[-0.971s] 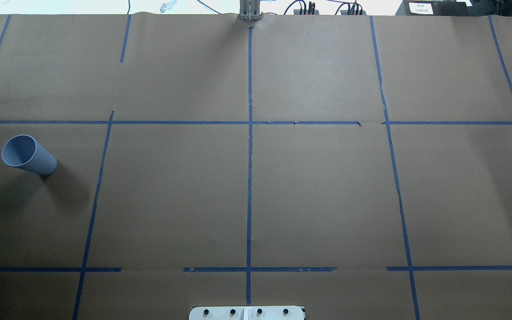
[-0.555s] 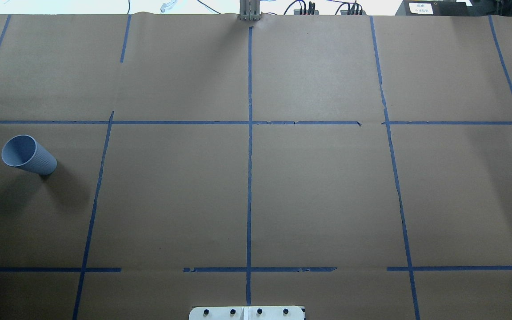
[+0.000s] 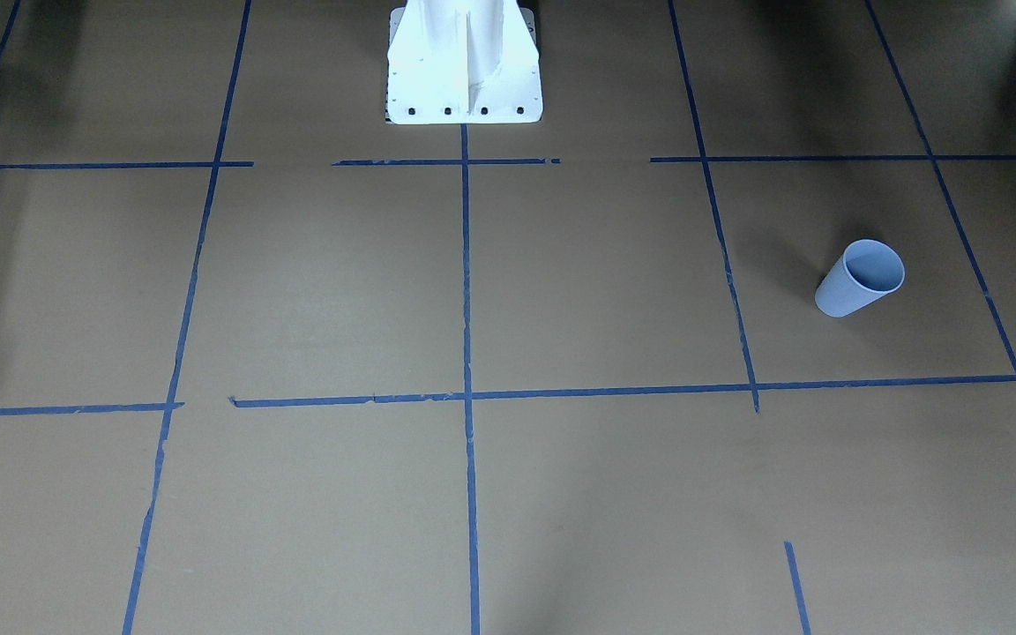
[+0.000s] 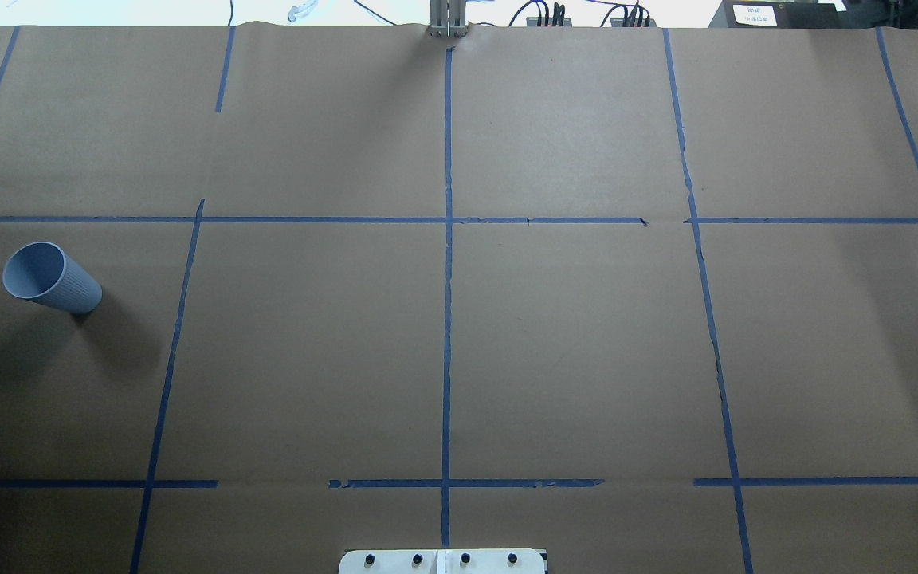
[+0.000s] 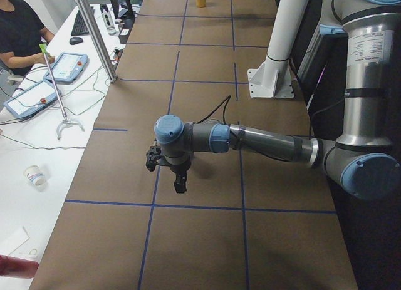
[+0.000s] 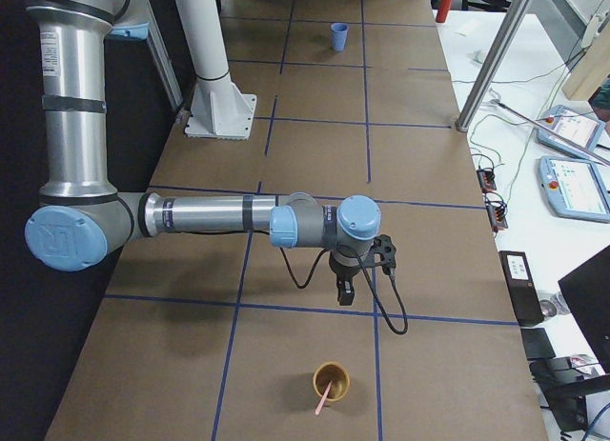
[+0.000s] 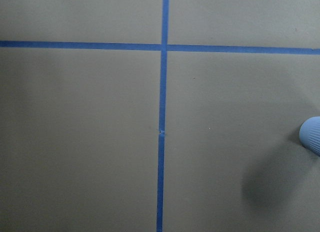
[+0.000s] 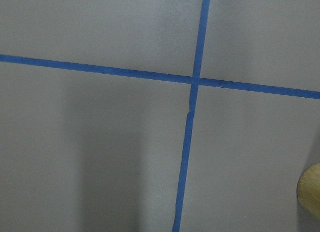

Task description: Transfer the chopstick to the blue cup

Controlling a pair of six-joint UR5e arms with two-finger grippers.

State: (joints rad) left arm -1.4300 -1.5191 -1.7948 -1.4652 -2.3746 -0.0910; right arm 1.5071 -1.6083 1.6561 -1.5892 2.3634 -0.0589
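Observation:
The blue cup [image 4: 51,277] stands upright on the brown paper at the table's left; it also shows in the front-facing view [image 3: 859,279], far off in the exterior right view [image 6: 338,36], and at the left wrist view's right edge [image 7: 311,136]. The pale-pink chopstick [image 6: 325,396] leans in a tan cup [image 6: 332,380] at the table's right end. The tan cup's edge shows in the right wrist view [image 8: 310,192]. My left gripper [image 5: 180,186] and right gripper [image 6: 345,292] point down above the table. They show only in the side views, so I cannot tell if they are open.
The white robot base [image 3: 464,62] stands at the middle of the table's near edge. Blue tape lines [image 4: 447,319] cross the brown paper. An operator [image 5: 19,27] sits beside a side table with tablets [image 5: 34,96] and cables. A metal post [image 6: 496,55] stands at the table's edge.

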